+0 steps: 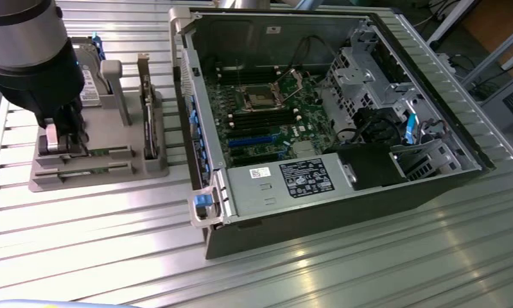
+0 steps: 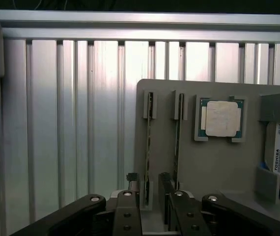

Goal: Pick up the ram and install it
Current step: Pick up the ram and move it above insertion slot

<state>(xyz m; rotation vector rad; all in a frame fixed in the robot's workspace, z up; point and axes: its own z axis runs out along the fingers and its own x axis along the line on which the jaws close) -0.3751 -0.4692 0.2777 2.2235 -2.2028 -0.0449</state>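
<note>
A slatted metal table (image 1: 368, 256) carries an open computer case (image 1: 307, 224) and, to the exterior view's left of it, a grey parts holder (image 1: 110, 173). The robot arm (image 1: 25, 51) stands over that holder. Its gripper (image 2: 148, 184) is only partly open and grasps nothing. The ram (image 2: 149, 142) stands on edge in a holder slot, one end lying between the two fingers (image 2: 130, 196), which do not appear to touch it. A second stick (image 2: 179, 137) sits in the neighbouring slot, between the ram and the square processor (image 2: 222, 118).
</note>
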